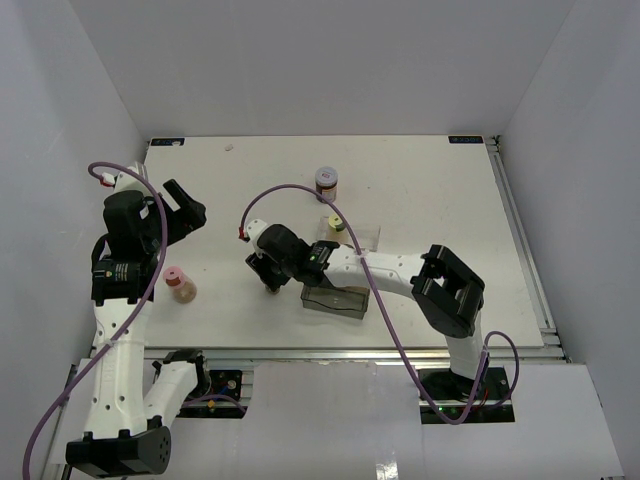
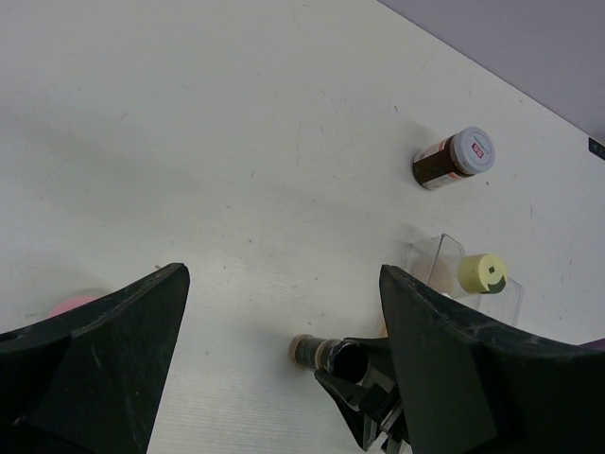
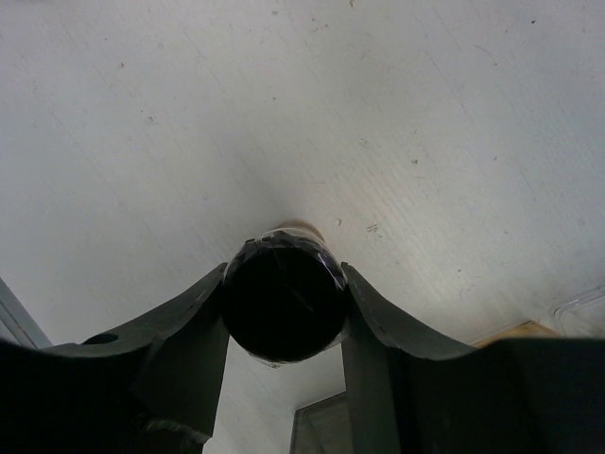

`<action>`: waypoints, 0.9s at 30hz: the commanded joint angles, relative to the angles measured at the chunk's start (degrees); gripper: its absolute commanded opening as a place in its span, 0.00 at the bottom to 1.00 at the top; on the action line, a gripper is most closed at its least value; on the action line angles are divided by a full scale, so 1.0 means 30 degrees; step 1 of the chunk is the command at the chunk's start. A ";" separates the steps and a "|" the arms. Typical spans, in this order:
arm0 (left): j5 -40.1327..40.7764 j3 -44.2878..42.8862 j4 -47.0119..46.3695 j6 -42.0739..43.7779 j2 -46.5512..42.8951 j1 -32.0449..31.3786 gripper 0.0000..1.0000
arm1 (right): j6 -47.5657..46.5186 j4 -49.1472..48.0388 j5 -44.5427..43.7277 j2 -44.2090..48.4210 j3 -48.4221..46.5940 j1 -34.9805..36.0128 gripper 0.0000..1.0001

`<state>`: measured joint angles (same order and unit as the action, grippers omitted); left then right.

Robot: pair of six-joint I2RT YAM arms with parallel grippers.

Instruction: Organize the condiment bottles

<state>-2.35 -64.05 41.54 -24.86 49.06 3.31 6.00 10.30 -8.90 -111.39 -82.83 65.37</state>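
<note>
My right gripper (image 1: 270, 278) is shut on a black-capped jar (image 3: 284, 301), its fingers (image 3: 189, 331) pressed on both sides of the cap. The jar is upright at or just above the table, left of the smoky bin (image 1: 335, 298). It also shows in the left wrist view (image 2: 326, 355). My left gripper (image 1: 188, 215) is open and empty above the table's left side. A pink-capped jar (image 1: 178, 283) stands below it. A dark jar with a red-labelled white cap stands at the back middle. A yellow-green-capped jar (image 1: 337, 225) sits in a clear box (image 1: 362, 238).
The clear box (image 2: 444, 257) and the white-capped jar (image 2: 454, 159) lie beyond my left gripper (image 2: 284, 284) in its wrist view. White walls close in the table (image 1: 440, 190) on three sides. The right arm's elbow (image 1: 450, 290) sits near the front right.
</note>
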 commanded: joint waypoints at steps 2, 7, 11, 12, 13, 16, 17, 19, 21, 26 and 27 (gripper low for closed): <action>-0.0043 0.0192 -0.0328 0.0201 -0.0124 0.0074 0.93 | -0.0131 -0.0612 -0.0732 0.0465 -0.0617 0.0131 0.36; -0.0409 0.0148 -0.0320 0.0250 -0.0017 0.0097 0.93 | -0.0628 0.0382 -0.1787 0.1976 -0.0625 0.0125 0.12; -0.1340 0.0318 -0.0489 0.0305 0.0194 0.0097 0.93 | -0.1014 0.1623 -0.2965 0.4659 -0.0194 0.0125 0.08; -0.1668 0.0375 -0.0546 0.0395 0.0350 0.0082 0.93 | -0.1091 0.1931 -0.3355 0.5397 0.0092 0.0125 0.08; -0.1991 0.0430 -0.0574 0.0509 0.0514 0.0077 0.93 | -0.1138 0.2178 -0.3697 0.6112 0.0352 0.0125 0.08; -0.3428 0.0815 -0.0811 0.1023 0.1025 0.0097 0.93 | -0.1283 0.3165 -0.4640 0.8881 0.1385 0.0080 0.08; -0.3893 0.0939 -0.0882 0.1132 0.1246 0.0090 0.93 | -0.1310 0.3575 -0.4991 0.9664 0.1791 0.0036 0.08; -0.4796 0.1189 -0.0980 0.1303 0.1541 0.0068 0.93 | -0.1213 0.4556 -0.5842 1.0698 0.2387 -0.0105 0.08; -0.5162 0.1433 -0.1145 0.1315 0.1680 0.0094 0.92 | -0.0891 0.5180 -0.6230 1.2136 0.3495 -0.0505 0.08; -0.5627 0.1773 -0.1424 0.1175 0.1715 0.0104 0.93 | -0.0578 0.5636 -0.6040 1.5055 0.5908 -0.2075 0.08; -0.5661 0.1788 -0.1424 0.1168 0.1737 0.0090 0.92 | -0.0541 0.5665 -0.5906 1.5415 0.6297 -0.2498 0.08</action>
<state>-16.04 -58.81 39.03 -21.88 55.05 3.31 3.59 24.15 -24.97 -68.81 -68.25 61.79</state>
